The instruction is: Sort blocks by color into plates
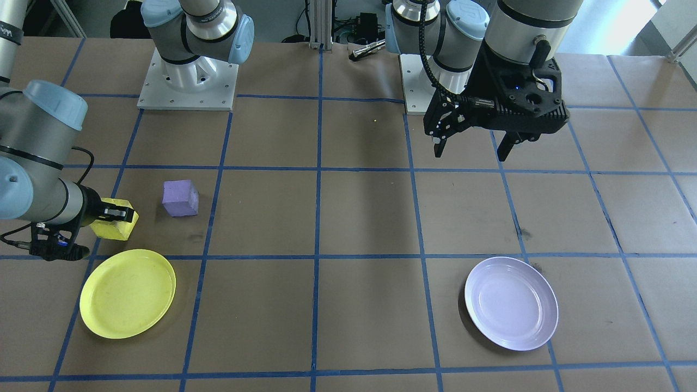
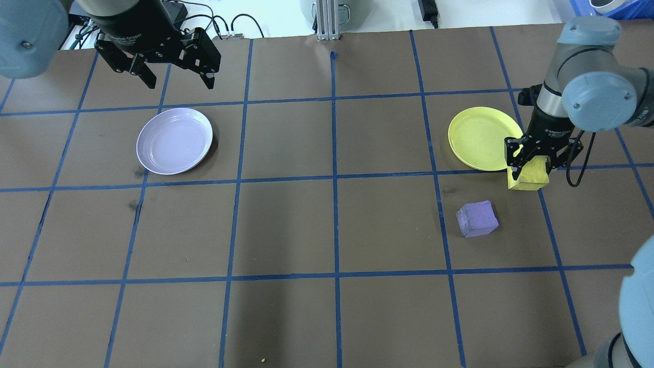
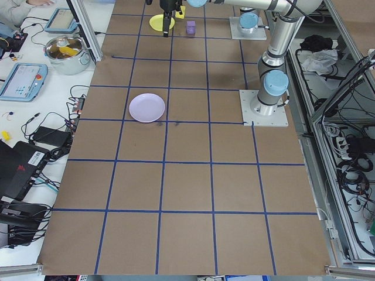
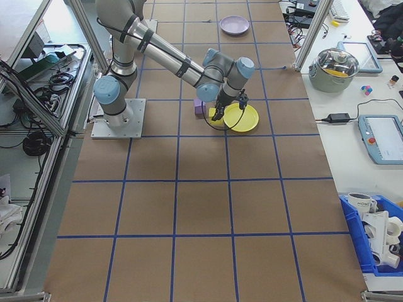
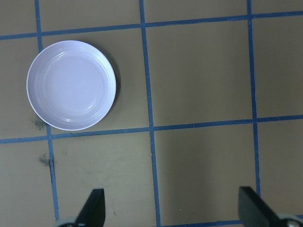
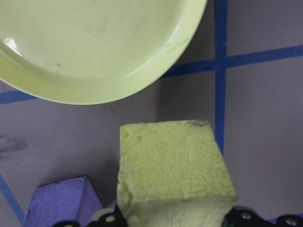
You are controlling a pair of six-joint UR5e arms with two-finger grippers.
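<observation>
My right end effector is clamped on the yellow block at the overhead frame's right, the yellow plate lying just up-left; my left end effector hangs apart.

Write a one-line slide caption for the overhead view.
Right gripper grips the yellow block beside the yellow plate; purple block waits, left gripper open near the lavender plate.

A bright yellow plate sits lower left, a pale lavender plate lower right. The foam cubes are yellow and purple. Blue tape lines grid the brown table covering.
</observation>
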